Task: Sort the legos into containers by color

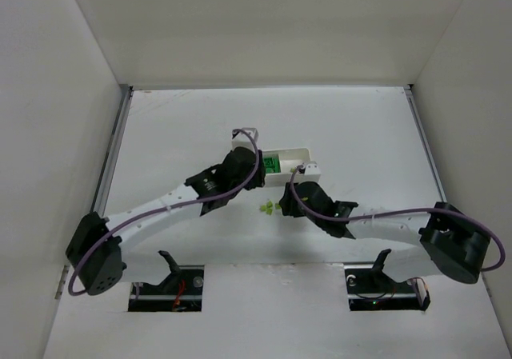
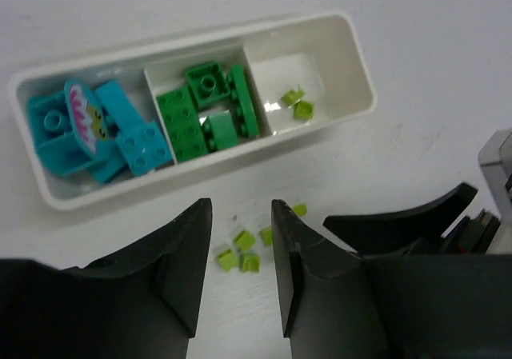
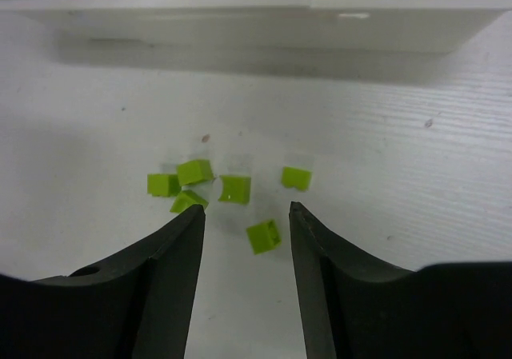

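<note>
The white table [image 1: 360,135] is the widest thing here, walled by pale panels at the back and both sides, with bare surface stretching well beyond the work on every side. Both arms reach in from the near edge and meet near its middle: the left arm [image 1: 160,207] angles in from the left, the right arm [image 1: 384,219] from the right.

The long white tray [image 2: 362,79] lies just beyond them, its near long wall [image 3: 240,19] a straight edge facing the grippers. The cyan bricks [image 2: 80,131] are heaped in its left compartment, the green bricks [image 2: 204,111] fill the middle one, and two yellow-green pieces [image 2: 296,103] lie in the right one with bare floor around them.

The left gripper [image 2: 240,239] hovers released and empty, jaws parted above the strip of table near the tray. The right gripper [image 3: 246,211] is likewise spread and holds nothing.

The loose yellow-green pieces [image 3: 194,171] are scattered on the table in a small cluster, apart from the tray's near wall. In the right wrist view, one piece [image 3: 263,236] lies between the spread fingers, and the rest lie just past the fingertips with small gaps between them.
</note>
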### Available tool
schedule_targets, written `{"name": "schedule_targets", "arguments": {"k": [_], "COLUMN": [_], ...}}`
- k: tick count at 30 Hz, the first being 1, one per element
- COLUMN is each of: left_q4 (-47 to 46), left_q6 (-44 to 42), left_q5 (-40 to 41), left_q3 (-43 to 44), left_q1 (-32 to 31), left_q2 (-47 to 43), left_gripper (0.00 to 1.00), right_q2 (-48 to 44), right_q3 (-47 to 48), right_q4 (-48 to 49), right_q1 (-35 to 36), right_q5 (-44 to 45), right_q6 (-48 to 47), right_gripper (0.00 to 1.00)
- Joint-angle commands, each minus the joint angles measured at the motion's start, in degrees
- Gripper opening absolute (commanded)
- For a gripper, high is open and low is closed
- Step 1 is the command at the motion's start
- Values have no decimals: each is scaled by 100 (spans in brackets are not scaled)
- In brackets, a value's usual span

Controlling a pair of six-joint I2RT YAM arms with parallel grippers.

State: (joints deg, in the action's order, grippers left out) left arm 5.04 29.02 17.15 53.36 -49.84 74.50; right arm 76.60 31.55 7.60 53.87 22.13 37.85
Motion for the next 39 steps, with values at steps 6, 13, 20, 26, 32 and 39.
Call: {"name": "schedule_targets", "arguments": {"k": [6,13,20,26,32,39], "left_q4": [595,411,94,-117,-389,-565], "left_q6": [569,807,816,921,931,895], "left_q5": [-10,-36,-62,-299,-440,-239], "left_q3": [-1020,-1425,-1557,-1566,-1557,-1522], "left_q1": [-355,-372,-390,-425,-513,-609], "left_q2": [-1016,-1052,-894,-533,-156,152], "left_gripper": [35,36,39,45,46,45], "right_q2": [557,558,857,682,-179,205], "right_q3": [457,492,607,589,712,1405], "right_q4": [-363,-733,-804,-689,-777,-540], "right_q1": [277,401,568,568,139,-1013], "right_q5": [204,547,573,634,530,125], "right_q6": [100,338,443,434,40,-541], "right_gripper": [51,47,39,22,21,22]}}
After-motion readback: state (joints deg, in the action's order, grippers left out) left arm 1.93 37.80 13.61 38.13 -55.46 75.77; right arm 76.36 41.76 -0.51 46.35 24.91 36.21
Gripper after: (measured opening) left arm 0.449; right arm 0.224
